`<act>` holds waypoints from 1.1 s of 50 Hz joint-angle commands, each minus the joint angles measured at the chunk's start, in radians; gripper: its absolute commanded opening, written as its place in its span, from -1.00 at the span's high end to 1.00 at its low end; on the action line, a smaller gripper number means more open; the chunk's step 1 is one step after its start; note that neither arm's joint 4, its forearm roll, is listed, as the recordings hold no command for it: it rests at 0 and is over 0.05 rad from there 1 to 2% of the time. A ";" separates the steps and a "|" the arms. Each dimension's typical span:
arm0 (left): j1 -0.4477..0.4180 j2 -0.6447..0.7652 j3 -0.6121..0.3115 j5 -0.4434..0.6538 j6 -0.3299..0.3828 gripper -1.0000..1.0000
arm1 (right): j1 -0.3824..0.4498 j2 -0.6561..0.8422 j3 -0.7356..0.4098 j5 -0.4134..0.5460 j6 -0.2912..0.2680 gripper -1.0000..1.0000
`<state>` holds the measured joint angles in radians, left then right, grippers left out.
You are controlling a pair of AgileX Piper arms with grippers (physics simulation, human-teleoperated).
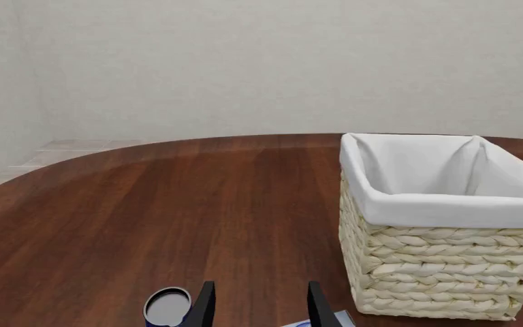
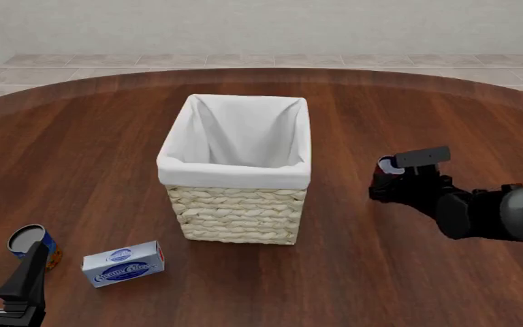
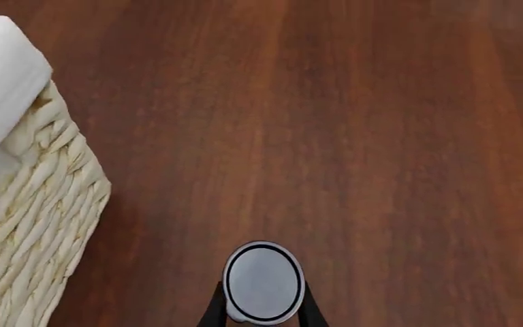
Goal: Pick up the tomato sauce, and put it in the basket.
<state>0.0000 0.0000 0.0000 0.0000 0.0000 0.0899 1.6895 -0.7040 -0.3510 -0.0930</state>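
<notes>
The tomato sauce (image 3: 261,281) is a small can with a silver top and a strip of red side (image 2: 387,165). It sits between the fingers of my right gripper (image 2: 389,180), to the right of the basket (image 2: 236,212). In the right wrist view the right gripper (image 3: 261,303) has both dark fingers pressed against the can's sides; I cannot tell whether the can rests on the table. The basket (image 1: 436,267) is tall pale wicker with a white cloth lining, and its corner (image 3: 21,204) shows beside the can. My left gripper (image 2: 5,269) is open at the near left, and the left gripper (image 1: 261,308) holds nothing.
A blue-and-orange can (image 2: 30,244) with a silver top (image 1: 167,306) stands just left of the left gripper's fingers. A blue-and-white box (image 2: 123,263) lies on the wood between that can and the basket. The dark wooden table (image 2: 398,272) curves away at the back.
</notes>
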 commanded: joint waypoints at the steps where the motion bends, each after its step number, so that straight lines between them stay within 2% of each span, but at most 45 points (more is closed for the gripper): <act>1: 0.000 0.000 0.000 0.000 0.000 -1.00 | 0.014 -0.086 -0.022 0.066 0.003 1.00; 16: 0.000 0.000 0.000 0.000 0.000 -1.00 | 0.041 -0.195 -0.061 0.165 -0.022 1.00; 17: 0.000 0.000 0.000 0.000 0.000 -1.00 | 0.042 -0.201 -0.064 0.170 -0.021 1.00; 18: 0.000 0.000 0.000 0.000 0.000 -1.00 | 0.053 -0.214 -0.070 0.181 0.002 1.00; 20: 0.000 0.000 0.000 0.000 0.000 -1.00 | 0.058 -0.218 -0.080 0.195 -0.018 1.00; 26: 0.000 0.000 0.000 0.000 0.000 -1.00 | 0.076 -0.254 -0.107 0.242 -0.022 1.00; 42: 0.000 0.000 0.000 0.000 0.000 -1.00 | 0.112 -0.306 -0.177 0.339 -0.085 1.00; 55: 0.000 0.000 0.000 0.000 0.000 -1.00 | 0.146 -0.302 -0.293 0.419 -0.118 1.00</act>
<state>0.0000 0.0000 0.0000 0.0000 0.0000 0.2116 1.3906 -0.9192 0.0123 -0.2016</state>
